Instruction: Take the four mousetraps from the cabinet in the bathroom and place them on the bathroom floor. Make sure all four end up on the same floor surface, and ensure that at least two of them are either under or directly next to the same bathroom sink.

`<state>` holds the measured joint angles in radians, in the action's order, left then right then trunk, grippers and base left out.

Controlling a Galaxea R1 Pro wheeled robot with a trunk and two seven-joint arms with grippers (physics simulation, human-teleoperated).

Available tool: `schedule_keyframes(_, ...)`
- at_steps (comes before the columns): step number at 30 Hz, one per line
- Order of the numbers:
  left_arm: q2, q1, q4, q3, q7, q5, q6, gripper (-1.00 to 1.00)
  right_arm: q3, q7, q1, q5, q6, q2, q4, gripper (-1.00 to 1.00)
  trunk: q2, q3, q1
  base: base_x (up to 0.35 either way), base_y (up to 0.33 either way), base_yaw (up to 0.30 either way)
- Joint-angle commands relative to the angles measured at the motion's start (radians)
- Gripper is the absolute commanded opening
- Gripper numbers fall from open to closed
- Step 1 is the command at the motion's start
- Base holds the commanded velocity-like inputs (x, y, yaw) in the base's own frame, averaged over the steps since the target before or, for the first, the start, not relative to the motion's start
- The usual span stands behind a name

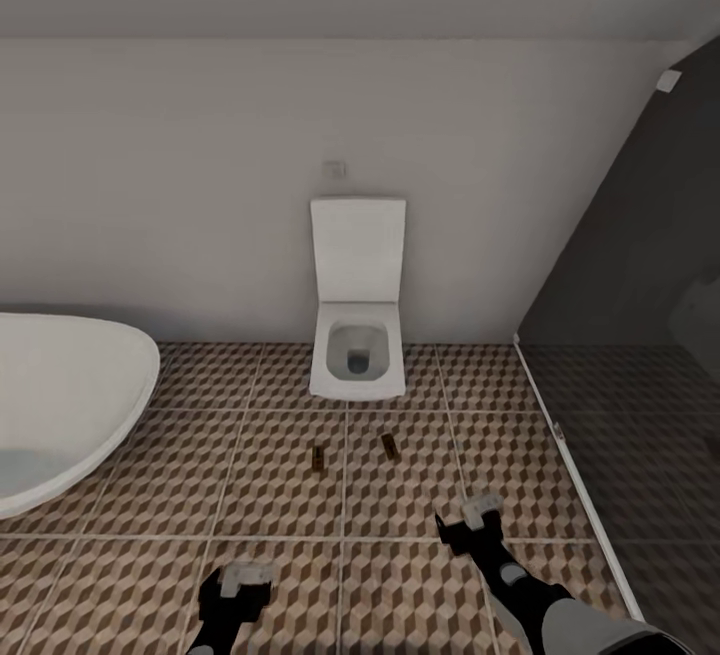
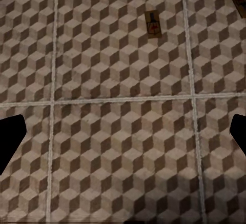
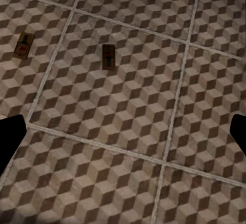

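Two mousetraps lie flat on the bathroom floor in front of the toilet: one to the left, the other to the right, about a hand's width apart. The left wrist view shows them ahead of the gripper, and so does the right wrist view. My left gripper hovers high over the tiles, open and empty. My right gripper is also open and empty, just right of and nearer than the traps. The cabinet and the bathroom sink are out of view.
A white toilet stands against the back wall, straight ahead. The white oval bathtub juts in from the left. On the right, a dark glass shower screen runs along a floor rail.
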<state>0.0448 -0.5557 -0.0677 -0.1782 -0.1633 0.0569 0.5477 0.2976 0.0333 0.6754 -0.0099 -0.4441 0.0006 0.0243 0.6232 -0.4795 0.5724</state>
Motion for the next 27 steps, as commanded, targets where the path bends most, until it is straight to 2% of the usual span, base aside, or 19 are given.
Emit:
schedule_keyframes(1, -0.002, 0.003, -0.004, -0.009, -0.004, 0.005, 0.009, 1.0, 0.006, 0.003, -0.004, -0.001, -0.01, -0.001, -0.001, 1.0, -0.006, 0.004, -0.004, 0.0, 0.0, 0.0)
schedule_keyframes(3, -0.007, 0.012, -0.004, -0.009, -0.004, 0.006, 0.012, 1.0, 0.006, 0.003, -0.01, -0.002, -0.019, -0.004, -0.002, 1.0, -0.02, 0.013, -0.011, 0.0, 0.0, 0.0)
schedule_keyframes(4, -0.018, 0.034, -0.004, -0.009, -0.005, 0.006, 0.017, 1.0, 0.006, 0.004, -0.039, -0.002, -0.031, -0.011, -0.002, 1.0, -0.027, 0.018, -0.015, 0.0, 0.0, 0.0)
schedule_keyframes(14, -0.057, 0.09, -0.004, -0.009, -0.005, 0.006, 0.02, 1.0, 0.004, 0.004, -0.115, -0.013, -0.038, -0.016, -0.002, 1.0, -0.097, 0.066, -0.053, 0.0, 0.0, 0.0)
schedule_keyframes(21, -0.063, 0.119, -0.004, -0.008, -0.005, 0.007, 0.021, 1.0, 0.003, 0.004, -0.149, -0.055, -0.039, -0.016, -0.003, 1.0, -0.146, 0.099, -0.08, 0.0, 0.0, 0.0)
schedule_keyframes(27, -0.074, 0.136, -0.004, -0.008, -0.006, 0.017, 0.021, 1.0, 0.003, 0.004, -0.193, -0.11, -0.041, -0.016, -0.003, 1.0, -0.188, 0.128, -0.103, 0.0, 0.0, 0.0)
